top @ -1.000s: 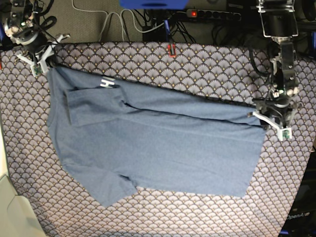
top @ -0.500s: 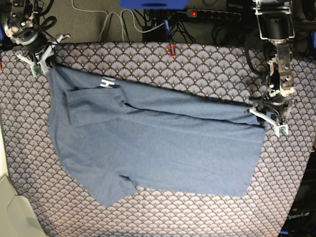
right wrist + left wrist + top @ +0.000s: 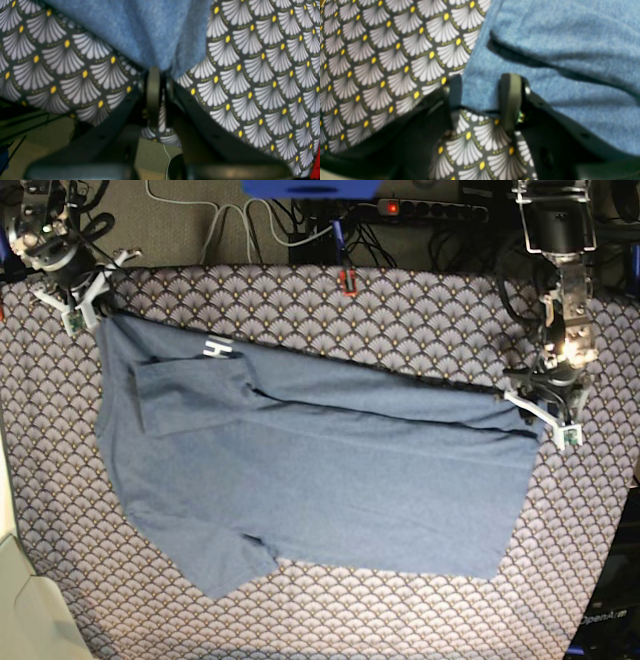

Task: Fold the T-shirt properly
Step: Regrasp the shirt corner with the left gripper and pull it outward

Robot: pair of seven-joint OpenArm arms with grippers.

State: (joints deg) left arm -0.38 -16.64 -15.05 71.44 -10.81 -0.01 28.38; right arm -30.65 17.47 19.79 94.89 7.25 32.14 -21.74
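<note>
T-shirt: flat on bench
left gripper: jaws apart, straddling its edge
right gripper: clamped on corner

The slate-blue T-shirt lies flat, partly folded lengthwise — one corner pinched in the right gripper, its opposite edge between the left gripper fingers.

The left gripper has slid up and inward along the shirt's edge over the last second, from lower and farther out to its present spot at the upper hem corner. Its arm now stands more upright. The hem corner between the jaws lies loose.
</note>
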